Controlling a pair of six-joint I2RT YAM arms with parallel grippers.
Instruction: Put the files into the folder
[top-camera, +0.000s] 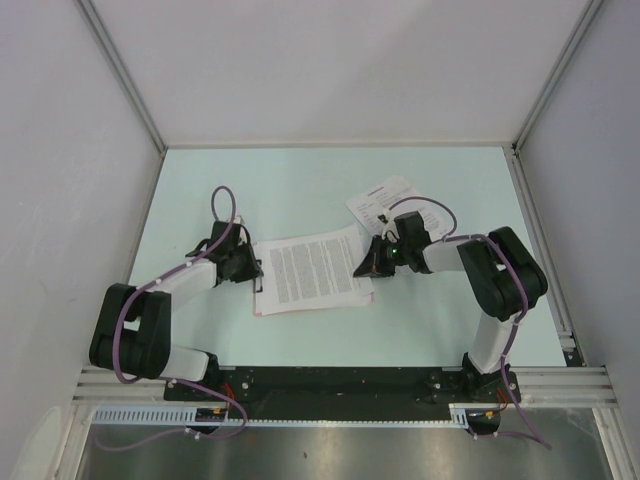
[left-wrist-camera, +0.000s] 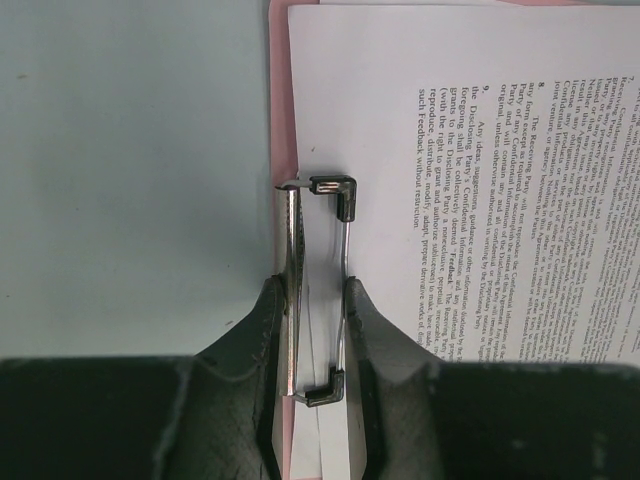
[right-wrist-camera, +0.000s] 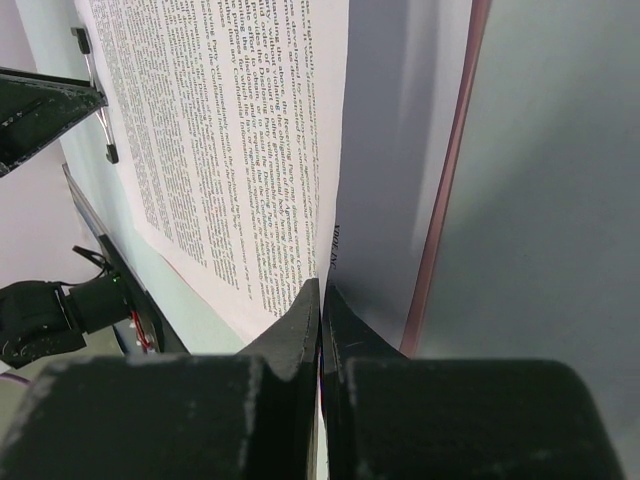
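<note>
Several files (top-camera: 312, 268) lie stacked on the pink folder (left-wrist-camera: 279, 120) around the middle of the bench (top-camera: 300, 190), somewhat nearer the near edge. The folder shows only as a thin rim past the paper. At its left short edge sits the metal clip (left-wrist-camera: 291, 240), and the left gripper (left-wrist-camera: 315, 300) is squeezed narrow onto it, one finger pressing each side of the wire. At the opposite edge the right gripper (right-wrist-camera: 321, 300) is pinched tight on the edge of the top sheet, which stands lifted off the folder. One more printed sheet (top-camera: 383, 198) lies apart, toward the far right corner, behind the right arm.
</note>
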